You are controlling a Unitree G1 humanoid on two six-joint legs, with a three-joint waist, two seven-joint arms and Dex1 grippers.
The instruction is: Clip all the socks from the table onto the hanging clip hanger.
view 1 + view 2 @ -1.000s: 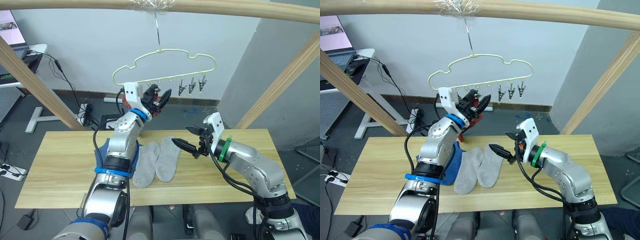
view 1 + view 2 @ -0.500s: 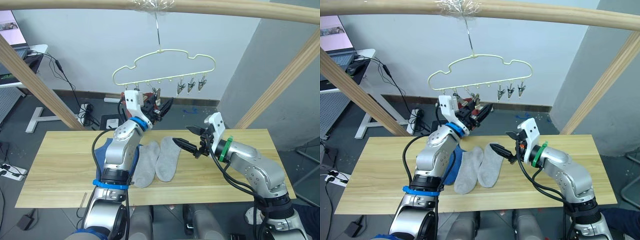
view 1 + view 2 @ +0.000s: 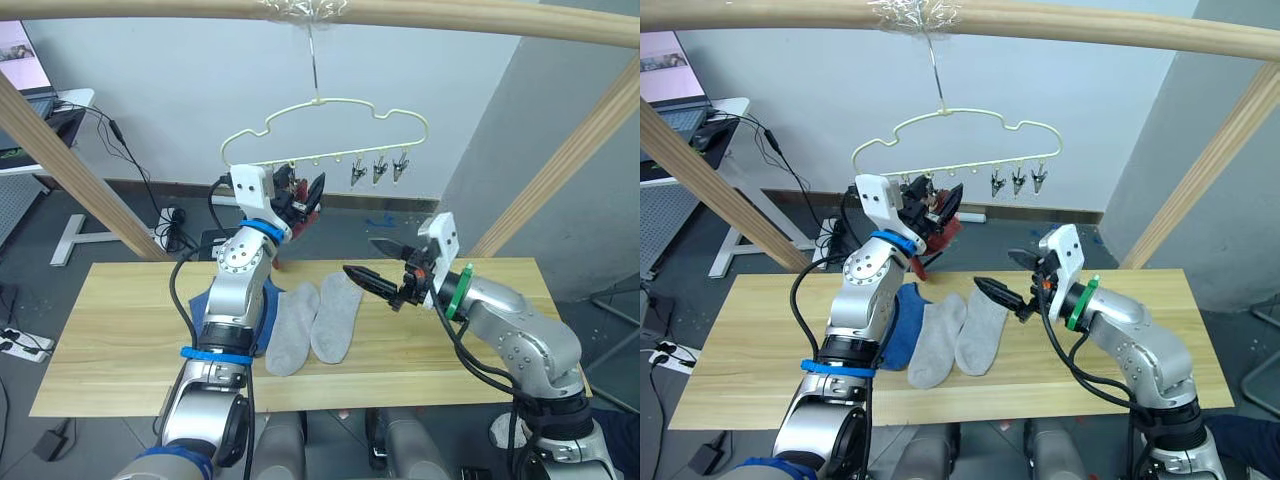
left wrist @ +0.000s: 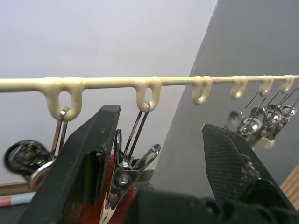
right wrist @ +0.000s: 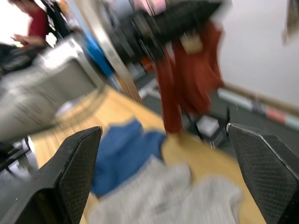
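The pale-yellow clip hanger [image 3: 318, 101] hangs by its hook from the top pole. My left gripper [image 3: 303, 196] is raised to its left clips and stands open, its fingers [image 4: 91, 154] on either side of one metal clip [image 4: 125, 171]. A rust red sock [image 3: 943, 235] dangles just below that clip, in front of the gripper. Two light grey socks [image 3: 292, 325] [image 3: 337, 315] lie side by side on the table [image 3: 120, 330]. A blue sock [image 3: 902, 325] lies partly behind my left arm. My right gripper [image 3: 375, 262] hovers open above the table, right of the grey socks.
Thick wooden frame poles run overhead [image 3: 450, 15] and slant down at the left [image 3: 70, 160] and right [image 3: 560, 170]. Three free clips [image 3: 380, 170] hang at the hanger's right end. A desk with a screen [image 3: 30, 90] and floor cables stand behind the table.
My left gripper has moved up and to the left, closer under the hanger's left clips. My right gripper has lifted a little above the table.
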